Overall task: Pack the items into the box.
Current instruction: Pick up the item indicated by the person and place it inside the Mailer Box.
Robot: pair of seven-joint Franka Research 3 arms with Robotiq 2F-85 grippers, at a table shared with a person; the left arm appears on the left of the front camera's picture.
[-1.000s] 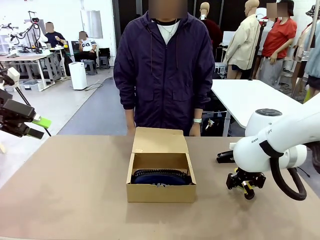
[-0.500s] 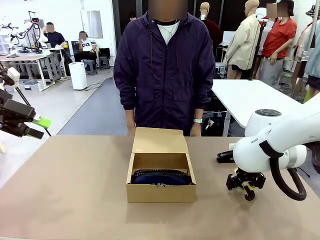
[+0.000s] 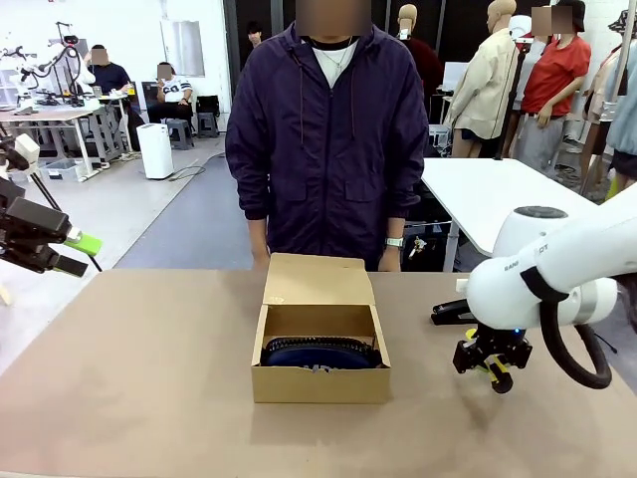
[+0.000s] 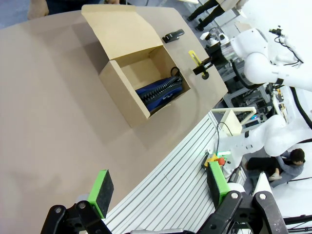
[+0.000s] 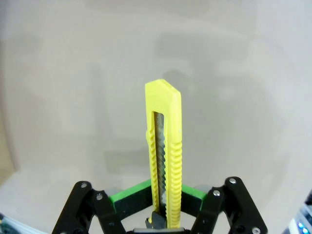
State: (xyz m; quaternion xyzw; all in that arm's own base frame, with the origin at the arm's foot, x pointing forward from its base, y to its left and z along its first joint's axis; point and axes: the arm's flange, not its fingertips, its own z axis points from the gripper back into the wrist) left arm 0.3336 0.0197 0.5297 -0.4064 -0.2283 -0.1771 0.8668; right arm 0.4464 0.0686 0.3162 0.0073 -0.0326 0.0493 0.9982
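Front view: the box [image 3: 320, 383] stands open with the pouch [image 3: 320, 353] inside. Right of the box, the right gripper [image 3: 497, 378] pinches the utility knife [image 3: 490, 370]; the stapler [image 3: 453, 313] lies just beyond.
Left wrist view: the left gripper [image 4: 159, 187] is spread, well away from the box.
Right wrist view: the utility knife juts out from the clamped pads.

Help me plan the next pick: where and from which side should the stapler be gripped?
I'd take the black stapler at mid-body, pinching across its narrow sides and coming from above. It lies flat and long on the table, apart from the box, so its top looks free.
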